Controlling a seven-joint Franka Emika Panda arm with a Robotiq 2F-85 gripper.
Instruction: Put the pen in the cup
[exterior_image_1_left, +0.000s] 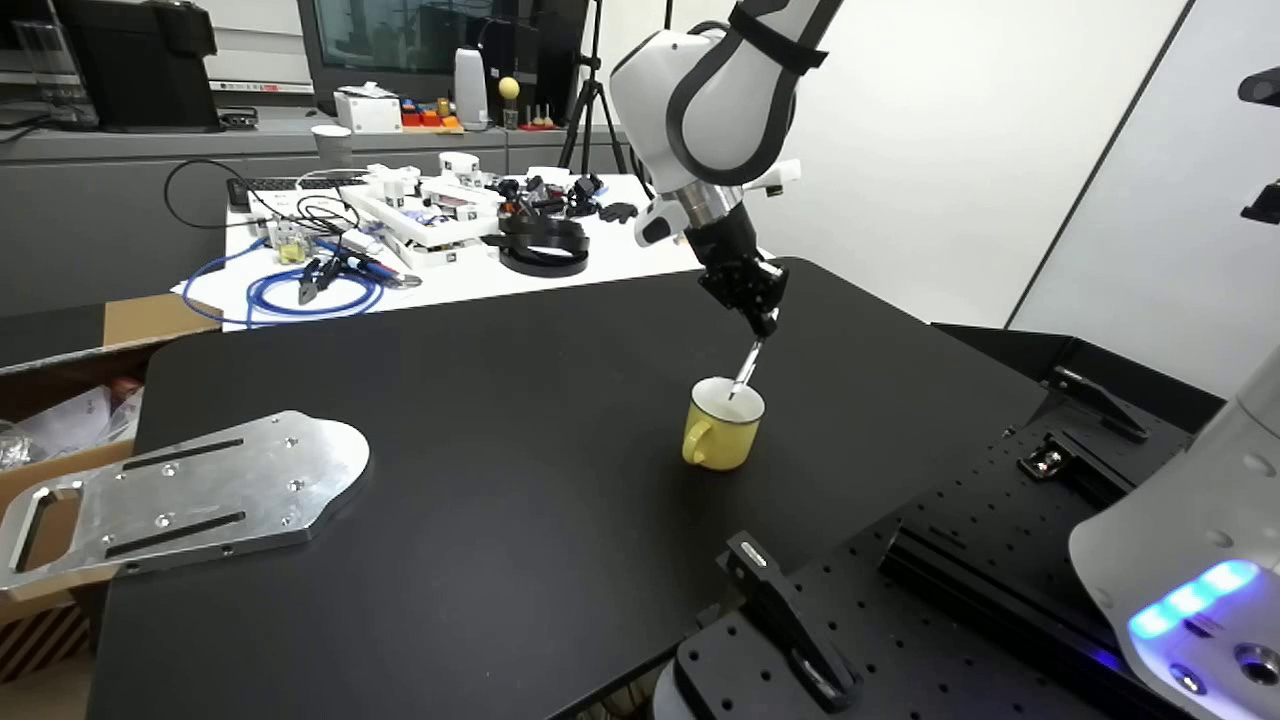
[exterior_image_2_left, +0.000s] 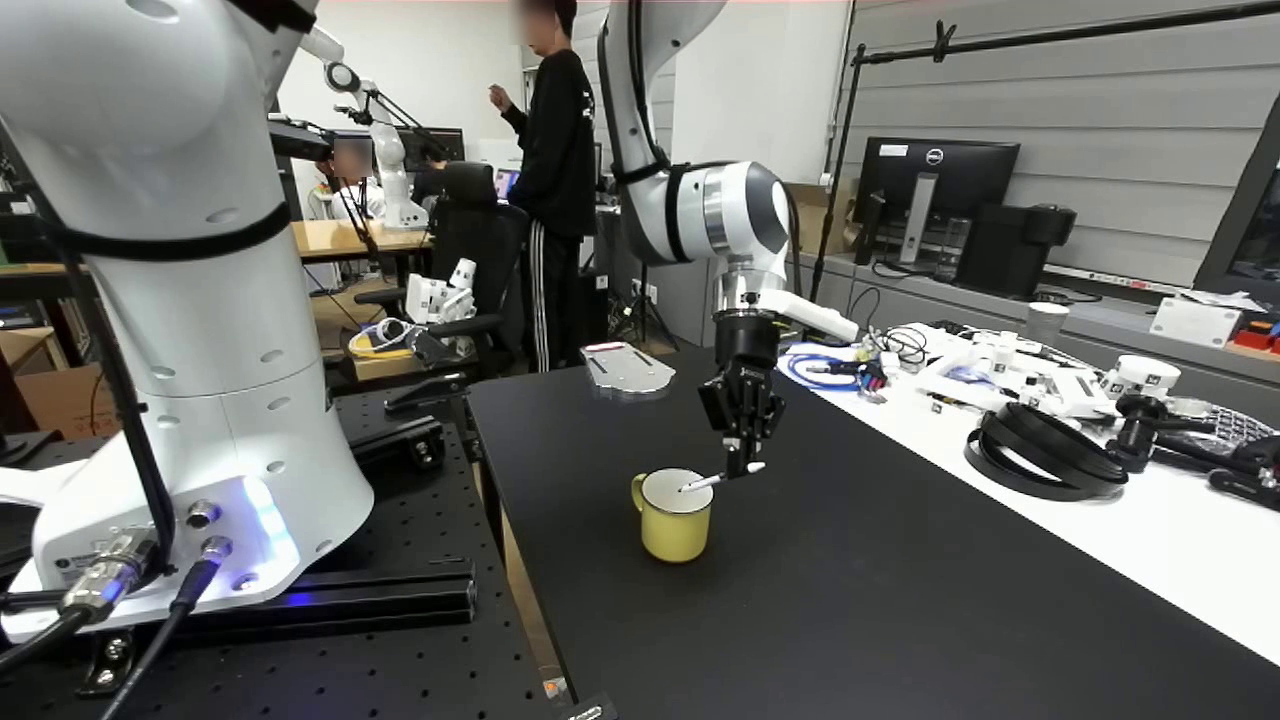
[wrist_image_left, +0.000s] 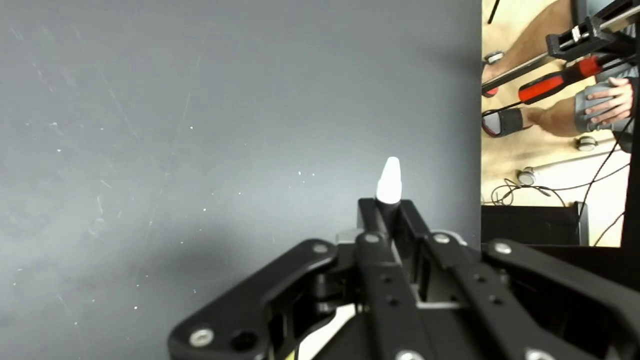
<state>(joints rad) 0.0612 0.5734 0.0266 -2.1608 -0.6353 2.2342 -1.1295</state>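
On tabletop (exterior_image_1_left: 480, 430), cup (exterior_image_1_left: 730, 432), plate (exterior_image_1_left: 215, 487) (overhanging); beyond, cables (exterior_image_1_left: 310, 312)

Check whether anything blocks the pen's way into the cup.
Nothing visible does: the pen, held tilted in the gripper, shows its lower end at the mouth of the cup in both exterior views.

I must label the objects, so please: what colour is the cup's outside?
The cup is yellow outside; it shows best in an exterior view.

Arm (exterior_image_1_left: 735, 120): white, rounded, grey-banded | black straps (exterior_image_1_left: 775, 42) | base (exterior_image_2_left: 225, 430): glowing blue strip (exterior_image_1_left: 1192, 603) | claw (wrist_image_left: 388, 209): black, silver screws (wrist_image_left: 201, 337)
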